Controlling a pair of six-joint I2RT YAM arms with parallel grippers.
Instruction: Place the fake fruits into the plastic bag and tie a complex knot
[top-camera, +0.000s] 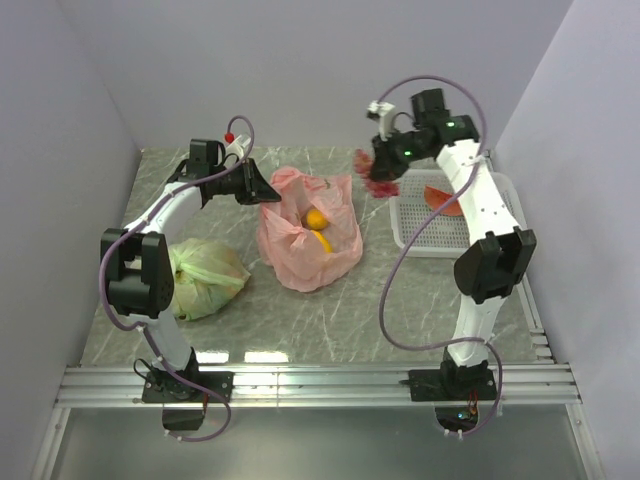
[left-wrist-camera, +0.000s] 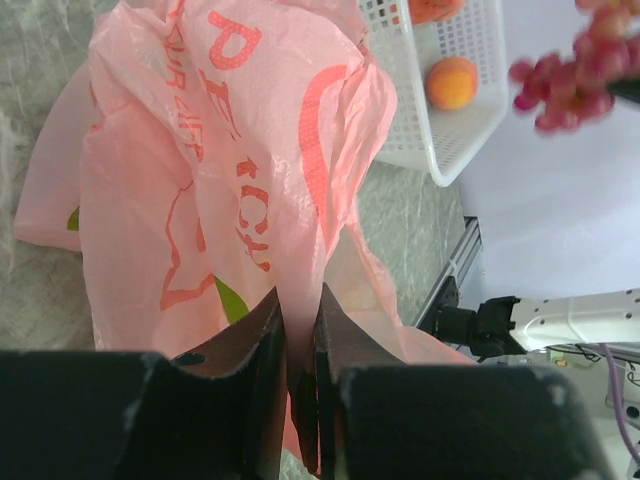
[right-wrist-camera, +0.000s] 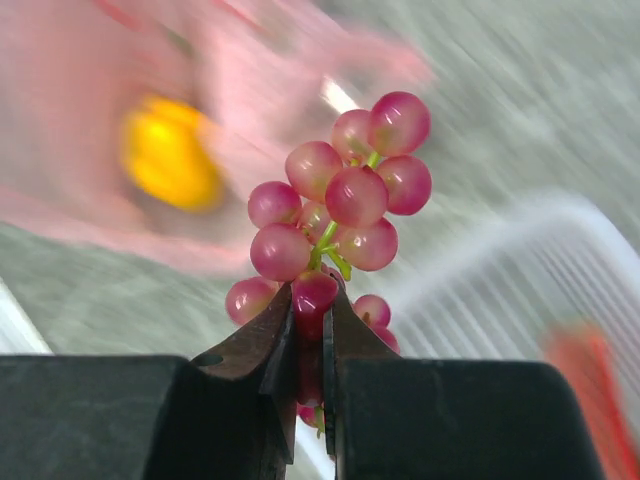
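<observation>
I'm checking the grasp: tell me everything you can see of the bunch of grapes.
The bunch of grapes is glossy plastic: round pink-red berries, some paler, on a thin green stem. The right tool is shut on berries near the middle, holding it off the table between the white basket and the pink bag. Nothing else touches it.

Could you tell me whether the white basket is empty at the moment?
No, the left wrist view shows a peach lying inside the basket.
</observation>
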